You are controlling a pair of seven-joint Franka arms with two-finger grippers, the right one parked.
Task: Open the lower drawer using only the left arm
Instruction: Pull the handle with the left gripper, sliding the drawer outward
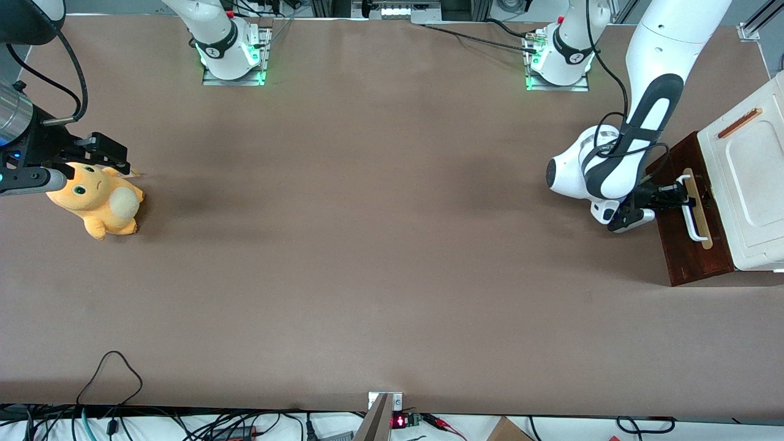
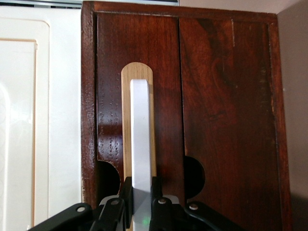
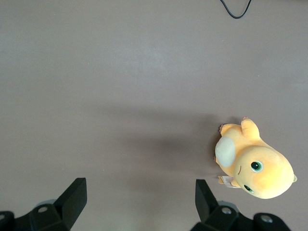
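The left wrist view shows gripper (image 2: 142, 204) jaws clenched on white handle (image 2: 141, 139), bar lengthwise along lower drawer (image 2: 216, 106).

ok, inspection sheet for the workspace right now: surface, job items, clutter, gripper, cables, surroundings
Surface: brown table, bare across the middle.
Job's things: lower drawer at the working arm's end, dark wood front, white bar handle on a pale strip; little or not at all pulled out.
Clutter: yellow plush toy at the parked arm's end.
Gripper: left arm reaches to the drawer; gripper shut on the handle.
Cables: black cable loops onto the near table edge.
Surroundings: cream-white panel above the drawer.
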